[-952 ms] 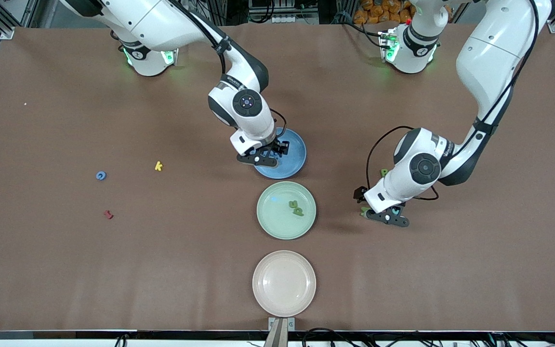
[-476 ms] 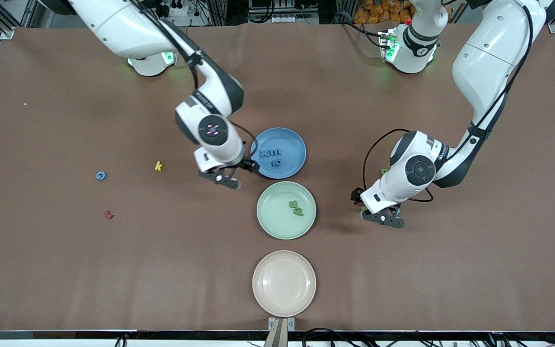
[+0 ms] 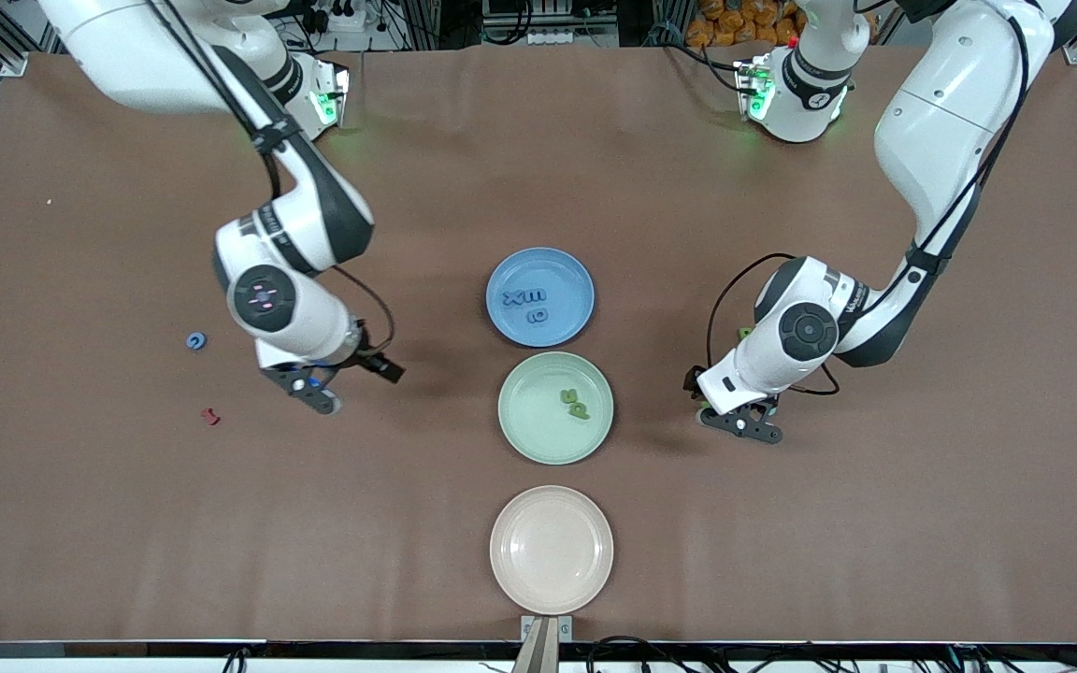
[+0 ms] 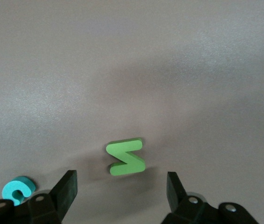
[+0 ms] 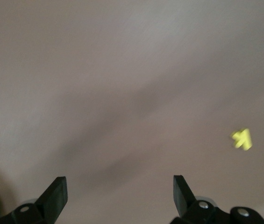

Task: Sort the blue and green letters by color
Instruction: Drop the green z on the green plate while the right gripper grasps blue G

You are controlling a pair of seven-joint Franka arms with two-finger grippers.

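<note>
The blue plate (image 3: 568,273) holds three blue letters (image 3: 525,298). Two green letters (image 3: 576,402) lie in the green plate (image 3: 527,425). A lone blue letter (image 3: 195,341) lies toward the right arm's end of the table. My left gripper (image 3: 742,422) (image 4: 121,189) hangs open low over the table, with a green N (image 4: 126,157) just ahead of its fingertips and a blue c (image 4: 16,189) beside one finger. Another green letter (image 3: 743,332) peeks out by the left arm. My right gripper (image 3: 314,393) (image 5: 120,191) is open and holds nothing, above bare table.
A beige plate (image 3: 551,549) stands nearest the front camera, in line with the other two plates. A yellow letter (image 5: 241,138) shows in the right wrist view. A small dark red letter (image 3: 210,416) lies near the lone blue letter.
My right gripper opened over the blue plate, left a blue letter there, and swung away toward the right arm's end of the table. My left gripper shifted slightly and its fingers narrowed a little.
</note>
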